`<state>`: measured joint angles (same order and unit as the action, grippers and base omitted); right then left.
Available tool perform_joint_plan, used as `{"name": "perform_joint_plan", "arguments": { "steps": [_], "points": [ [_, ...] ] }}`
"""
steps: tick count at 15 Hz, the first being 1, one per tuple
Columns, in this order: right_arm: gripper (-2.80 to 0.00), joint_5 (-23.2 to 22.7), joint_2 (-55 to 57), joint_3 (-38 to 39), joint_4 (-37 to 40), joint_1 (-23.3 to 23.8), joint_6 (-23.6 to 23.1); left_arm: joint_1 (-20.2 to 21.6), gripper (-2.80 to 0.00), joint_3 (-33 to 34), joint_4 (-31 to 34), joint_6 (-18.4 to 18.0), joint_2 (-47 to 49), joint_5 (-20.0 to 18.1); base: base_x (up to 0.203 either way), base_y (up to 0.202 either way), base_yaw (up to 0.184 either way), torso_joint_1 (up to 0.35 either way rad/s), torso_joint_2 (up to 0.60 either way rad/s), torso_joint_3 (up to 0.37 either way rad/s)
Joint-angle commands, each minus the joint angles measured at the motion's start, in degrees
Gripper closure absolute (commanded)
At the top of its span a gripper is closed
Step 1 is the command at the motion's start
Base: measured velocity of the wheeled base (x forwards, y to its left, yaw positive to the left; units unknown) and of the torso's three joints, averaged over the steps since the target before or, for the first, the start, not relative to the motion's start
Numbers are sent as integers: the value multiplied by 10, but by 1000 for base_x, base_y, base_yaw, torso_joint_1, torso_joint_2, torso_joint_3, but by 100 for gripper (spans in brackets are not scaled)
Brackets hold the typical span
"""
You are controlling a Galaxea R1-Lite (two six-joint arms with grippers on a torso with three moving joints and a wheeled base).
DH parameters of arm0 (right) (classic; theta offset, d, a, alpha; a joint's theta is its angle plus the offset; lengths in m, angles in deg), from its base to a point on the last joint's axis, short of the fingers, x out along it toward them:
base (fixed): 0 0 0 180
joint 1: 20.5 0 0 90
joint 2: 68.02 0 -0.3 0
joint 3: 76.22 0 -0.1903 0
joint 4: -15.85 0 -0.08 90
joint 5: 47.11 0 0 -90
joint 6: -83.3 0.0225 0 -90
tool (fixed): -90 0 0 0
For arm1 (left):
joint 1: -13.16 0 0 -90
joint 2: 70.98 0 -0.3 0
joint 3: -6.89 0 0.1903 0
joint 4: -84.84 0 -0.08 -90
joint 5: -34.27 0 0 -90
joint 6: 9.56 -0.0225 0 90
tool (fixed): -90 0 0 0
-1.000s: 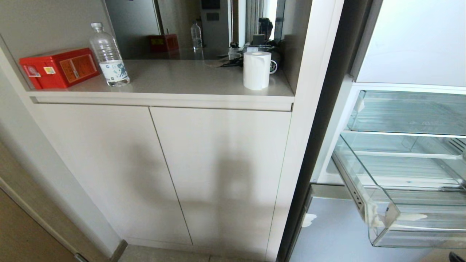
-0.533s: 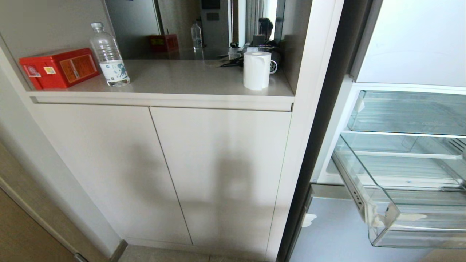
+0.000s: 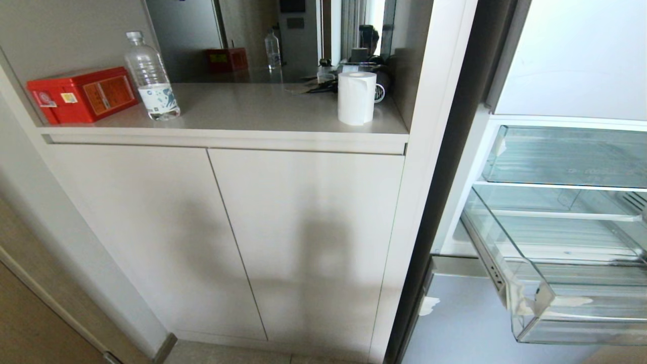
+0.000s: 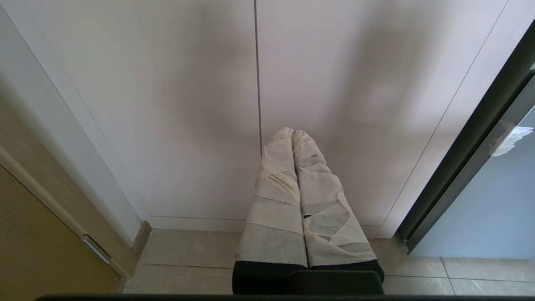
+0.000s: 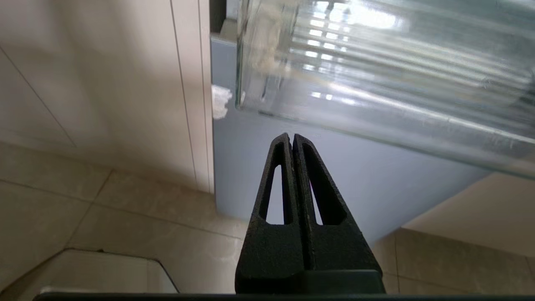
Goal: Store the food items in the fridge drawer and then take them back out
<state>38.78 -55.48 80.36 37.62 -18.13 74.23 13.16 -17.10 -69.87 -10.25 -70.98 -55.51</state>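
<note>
The clear fridge drawer (image 3: 566, 283) stands pulled out at the right edge of the head view, and nothing shows inside it. From the right wrist its ribbed underside (image 5: 376, 79) passes overhead. The food items are out of view. My right gripper (image 5: 292, 136) is low, beneath the drawer and in front of the pale-blue lower panel (image 5: 334, 175); its black fingers are shut on nothing. My left gripper (image 4: 292, 131), wrapped in white tape, is shut and empty, pointing at the cabinet doors (image 4: 255, 83). Neither arm shows in the head view.
A shallower clear tray (image 3: 571, 156) sits above the drawer. The counter (image 3: 263, 108) carries a red box (image 3: 81, 93), a water bottle (image 3: 150, 76) and a paper roll (image 3: 357, 97). A mirror backs the counter. Tiled floor (image 5: 104, 205) lies below.
A dark tip at the bottom right corner of the head view one second ago has dropped out of sight. The drawer, counter and camera have stayed put.
</note>
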Motion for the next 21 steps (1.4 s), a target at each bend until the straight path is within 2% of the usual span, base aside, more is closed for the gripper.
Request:
{"name": "perform_joint_plan", "arguments": {
  "steps": [1, 4, 13, 21],
  "points": [
    [0, 3, -63, 0, 16, -14, -1, 0, 0, 0, 0, 0, 1, 0, 0, 0, 0, 0, 0, 0],
    [0, 4, -129, 0, 20, -22, 7, 0, 0, 0, 0, 0, 1, 0, 0, 0, 0, 0, 0, 0],
    [0, 17, -126, 0, 20, -23, 28, 0, 0, 0, 0, 0, 0, 0, 0, 0, 0, 0, 0, 0],
    [0, 18, -126, 0, 19, -23, 37, 0, 0, 0, 0, 0, 1, 0, 0, 7, -162, 3, 3, 3]
  ]
}}
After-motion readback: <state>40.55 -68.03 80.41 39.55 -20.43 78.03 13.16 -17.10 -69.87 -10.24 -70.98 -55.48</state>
